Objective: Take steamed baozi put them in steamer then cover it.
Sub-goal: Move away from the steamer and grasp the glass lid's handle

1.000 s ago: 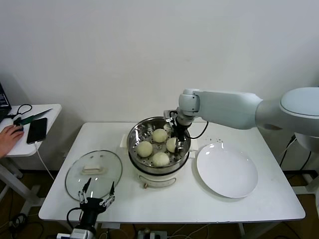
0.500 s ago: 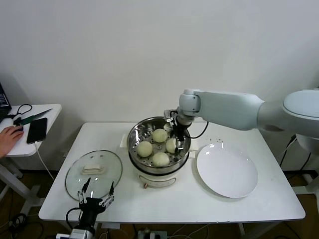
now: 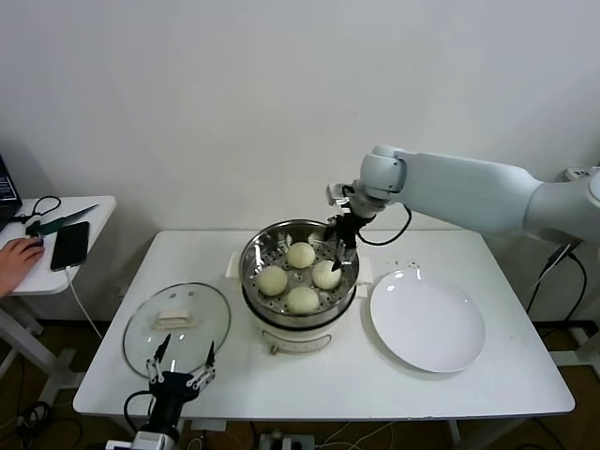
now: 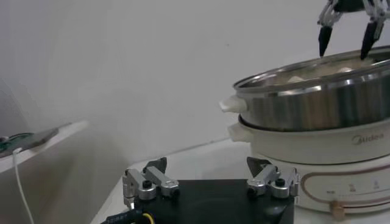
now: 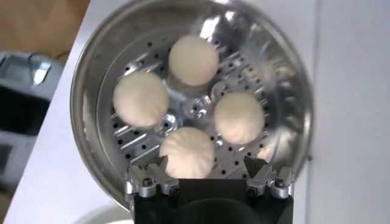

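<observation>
Right claw (image 3: 338, 246) hangs just above the far right side of the steamer (image 3: 298, 309), fingers spread wide and holding nothing. You can see the same thing from the right wrist view, where both fingers (image 5: 149, 181) stand apart with one bun just past them, not touching it.

All four buns (image 3: 300, 275) sit in a ring on the holed tray inside the pot, close to each other but not stacked. They look pleated, domed, cream-white, none squashed or tipped as far as I can tell. The white plate (image 3: 427, 322) to the right of the pot has nothing on it, so I'd say the loading step is done and the arm just needs to lift clear.

What's left is the lid (image 3: 176, 323). It lies flat on the table to the left of the steamer, clear glass with a metal rim and a flat white handle in the middle. Left claw (image 3: 181, 372) is parked at the near edge of the table just beside the lid, fingers open and empty too.

My guess at the next move: one claw has to pinch that flat handle, carry the lid over level, and centre it on the rim. Glass lid, thin handle, so it could easily tilt in the grip.
</observation>
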Available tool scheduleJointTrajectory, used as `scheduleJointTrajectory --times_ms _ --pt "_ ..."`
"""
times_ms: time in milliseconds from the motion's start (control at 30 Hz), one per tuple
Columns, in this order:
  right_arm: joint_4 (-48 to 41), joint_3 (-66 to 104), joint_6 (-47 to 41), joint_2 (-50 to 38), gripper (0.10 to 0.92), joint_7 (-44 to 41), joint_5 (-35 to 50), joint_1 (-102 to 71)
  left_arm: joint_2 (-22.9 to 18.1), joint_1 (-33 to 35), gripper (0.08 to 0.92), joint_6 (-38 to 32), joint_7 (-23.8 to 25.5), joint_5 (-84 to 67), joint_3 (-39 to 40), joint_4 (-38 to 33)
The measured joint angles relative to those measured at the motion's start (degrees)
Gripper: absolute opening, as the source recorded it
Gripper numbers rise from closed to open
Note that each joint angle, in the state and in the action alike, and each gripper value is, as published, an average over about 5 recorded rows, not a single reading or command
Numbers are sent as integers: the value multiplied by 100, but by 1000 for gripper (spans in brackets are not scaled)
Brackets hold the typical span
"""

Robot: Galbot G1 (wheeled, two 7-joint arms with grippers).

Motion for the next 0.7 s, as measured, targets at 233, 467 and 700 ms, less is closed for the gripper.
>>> scheduleJointTrajectory --times_ms 233,467,700 --pt "345 794 674 -809 823 808 432 -493 -12 -41 823 10 -12 47 -58 -19" --pt "712 2222 1315 -1601 823 1657 605 -1631 -57 -100 823 93 -29 146 -59 -94" --pt "1160 4103 1692 -2143 823 2355 566 -3234 -66 -95 823 170 -52 366 -68 -172"
